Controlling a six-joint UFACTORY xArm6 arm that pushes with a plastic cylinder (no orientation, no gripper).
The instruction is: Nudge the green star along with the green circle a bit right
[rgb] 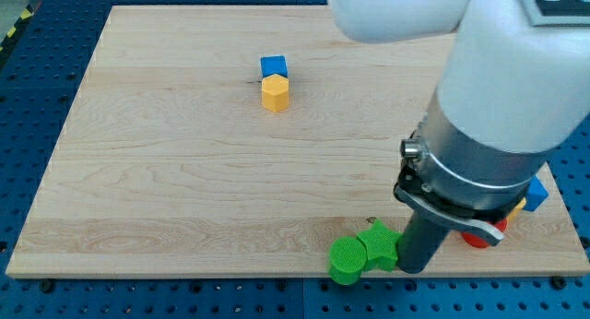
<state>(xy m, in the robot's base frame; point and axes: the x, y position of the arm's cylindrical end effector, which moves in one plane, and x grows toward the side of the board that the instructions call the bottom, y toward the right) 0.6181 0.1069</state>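
The green star (377, 244) lies near the board's bottom edge, right of centre. The green circle (348, 261) touches it on its lower left. My tip (412, 267) stands just right of the star, against or almost against its right side. The arm's large white and grey body hangs over the view's right.
A blue cube (274, 66) and a yellow hexagon (275, 93) touch each other at the view's top centre. A red block (480, 234), a blue block (536, 194) and a bit of yellow show at the right, partly hidden by the arm. The wooden board (166, 171) ends just below the green blocks.
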